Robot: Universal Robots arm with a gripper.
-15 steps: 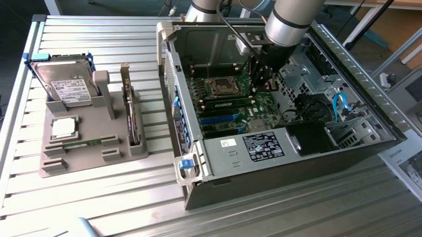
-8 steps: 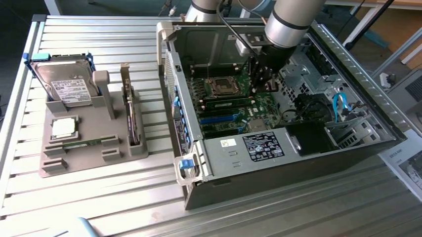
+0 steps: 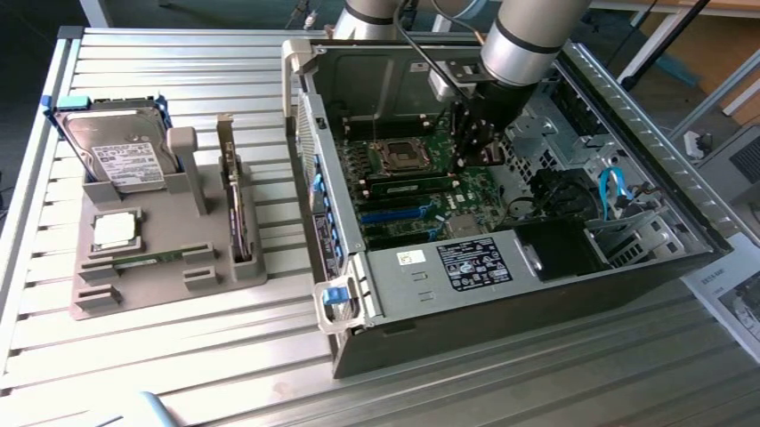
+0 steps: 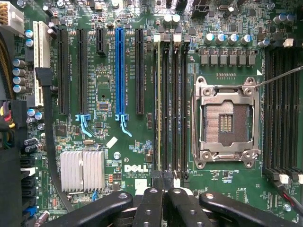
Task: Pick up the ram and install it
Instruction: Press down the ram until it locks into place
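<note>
A ram stick (image 4: 157,113) stands edge-on in one of the memory slots beside the empty processor socket (image 4: 226,122) on the green motherboard (image 4: 104,71). In the exterior view this ram (image 3: 410,184) shows as a thin green strip below the socket (image 3: 401,157). My gripper (image 4: 163,185) hangs inside the open computer case (image 3: 356,294), just over one end of that stick. Its black fingers (image 4: 150,203) are shut, close together, with nothing visible between them. In the exterior view the gripper (image 3: 472,151) is low over the board, under the grey arm.
A grey holder (image 3: 142,285) at the exterior view's left carries a silver hard drive (image 3: 119,151), a square processor chip (image 3: 116,229), another green stick (image 3: 155,258) and an upright card (image 3: 238,213). Case walls, blue cables (image 3: 611,191) and a heatsink (image 4: 81,170) surround the board.
</note>
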